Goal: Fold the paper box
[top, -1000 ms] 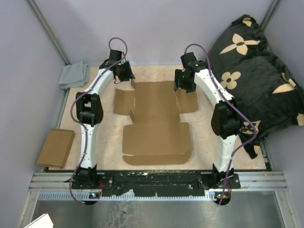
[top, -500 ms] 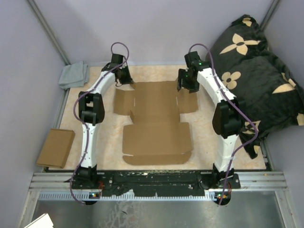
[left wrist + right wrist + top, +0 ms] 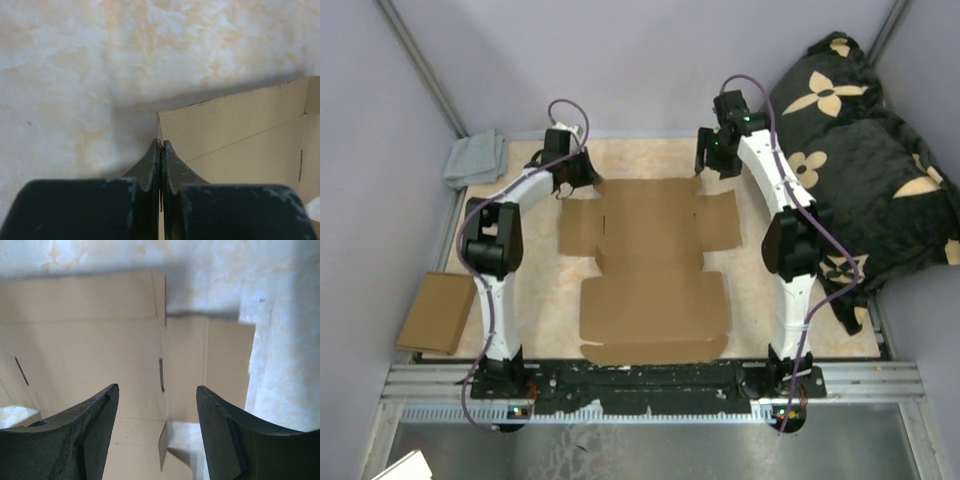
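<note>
far out, left pincer (image 3: 161,145) clamps paper box (image 3: 650,260) corner; right pincer (image 3: 157,390) hovers wide above.

pale lilac walls (image 3: 640,60) around a marbled beige tabletop (image 3: 545,290), black flowered cushion (image 3: 860,150) at right

Left arm (image 3: 492,245): elbow bent at frame left, wrist reaching toward upper centre. Left gripper (image 3: 161,147): fingers pressed together, pinching a corner of the paper box (image 3: 240,125). Right arm (image 3: 786,235): stretched to upper right of centre. Right gripper (image 3: 157,392): jaws spread wide, nothing between them.
</note>
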Available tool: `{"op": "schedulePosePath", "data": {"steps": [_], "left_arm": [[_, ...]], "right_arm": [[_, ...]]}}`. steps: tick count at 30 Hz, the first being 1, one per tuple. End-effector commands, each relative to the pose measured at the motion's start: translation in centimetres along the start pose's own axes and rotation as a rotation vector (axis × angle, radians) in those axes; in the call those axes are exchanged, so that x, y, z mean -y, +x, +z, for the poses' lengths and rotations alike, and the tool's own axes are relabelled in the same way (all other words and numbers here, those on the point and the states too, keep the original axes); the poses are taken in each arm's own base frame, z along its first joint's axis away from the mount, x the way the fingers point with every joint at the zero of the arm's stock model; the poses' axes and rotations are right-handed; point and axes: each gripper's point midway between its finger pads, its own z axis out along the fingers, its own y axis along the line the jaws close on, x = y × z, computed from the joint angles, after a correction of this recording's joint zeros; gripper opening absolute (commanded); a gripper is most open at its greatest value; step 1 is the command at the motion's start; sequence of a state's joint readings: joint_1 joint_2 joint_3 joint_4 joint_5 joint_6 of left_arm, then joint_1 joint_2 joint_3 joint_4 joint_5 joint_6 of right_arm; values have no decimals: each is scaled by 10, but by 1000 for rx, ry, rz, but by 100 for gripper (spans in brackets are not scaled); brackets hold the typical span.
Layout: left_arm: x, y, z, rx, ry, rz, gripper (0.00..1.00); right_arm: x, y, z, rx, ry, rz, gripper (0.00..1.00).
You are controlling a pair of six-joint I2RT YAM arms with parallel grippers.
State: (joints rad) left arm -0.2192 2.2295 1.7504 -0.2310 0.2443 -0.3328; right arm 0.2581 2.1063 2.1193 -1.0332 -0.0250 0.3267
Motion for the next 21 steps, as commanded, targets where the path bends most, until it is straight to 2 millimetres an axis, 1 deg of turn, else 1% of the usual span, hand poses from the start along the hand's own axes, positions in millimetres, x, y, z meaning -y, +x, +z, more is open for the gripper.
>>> {"op": "schedulePosePath", "data": {"steps": [1,2,5,7,9,13,16,18,21], "left_arm": [[57,-62,-56,275,200,118,0],[63,-67,-67,306,221,133,0],[80,-73,-94,382,289,179,0],[92,-76,-111,431,331,216,0],[99,-76,-122,460,350,249,0],[110,-75,-135,475,384,306,0],[116,-74,-139,476,409,322,0],[119,-76,-142,484,412,325,0],[120,-79,-144,490,408,328,0]], "right_arm": [[10,-25,-24,43,-13,-22,64],[12,-28,-26,45,-15,-23,65],[14,-30,-33,36,-44,-38,65],[15,-27,-37,29,-63,-39,65],[14,-23,-42,25,-77,-51,65],[9,-16,-53,18,-114,-69,65],[5,-13,-61,19,-141,-75,64],[4,-11,-63,12,-142,-72,62],[6,-5,-65,-7,-138,-65,55]]}}
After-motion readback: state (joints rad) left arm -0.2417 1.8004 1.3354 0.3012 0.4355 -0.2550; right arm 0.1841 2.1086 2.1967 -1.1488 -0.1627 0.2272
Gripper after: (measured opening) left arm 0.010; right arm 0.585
